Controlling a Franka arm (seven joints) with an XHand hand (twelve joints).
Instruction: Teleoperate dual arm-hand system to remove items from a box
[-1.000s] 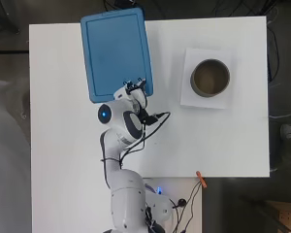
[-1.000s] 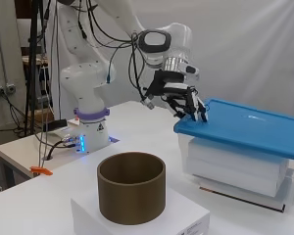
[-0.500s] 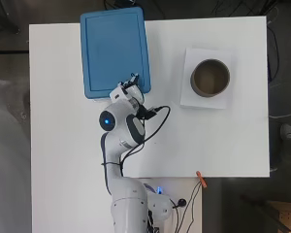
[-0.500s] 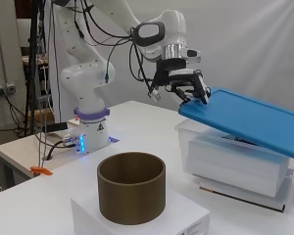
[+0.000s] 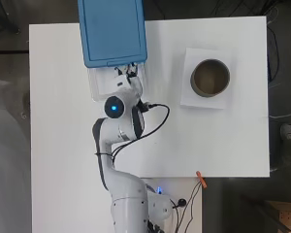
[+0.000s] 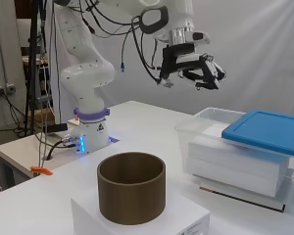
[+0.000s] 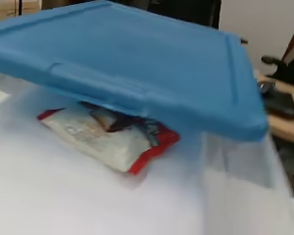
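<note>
A clear plastic box (image 5: pixel 99 86) (image 6: pixel 202 128) stands at the table's far left in the overhead view. Its blue lid (image 5: pixel 112 31) (image 6: pixel 270 131) (image 7: pixel 137 63) lies pushed back on it, overhanging the far side and leaving the near end uncovered. Under the lid's edge, a white packet with red edges (image 7: pixel 112 139) lies inside the box. My hand (image 5: pixel 128 77) (image 6: pixel 197 68) hovers above the uncovered end, clear of the lid. Its fingers are relaxed and hold nothing.
A brown round container (image 5: pixel 210 77) (image 6: pixel 132 191) stands on a white box (image 5: pixel 203 99) (image 6: pixel 147 220) at the right. A small orange object (image 5: pixel 200 178) (image 6: pixel 39 171) and cables lie beside the arm's base.
The lid has slid away from the arm and uncovered the box's near end. My hand has let go of the lid's edge and risen above the box.
</note>
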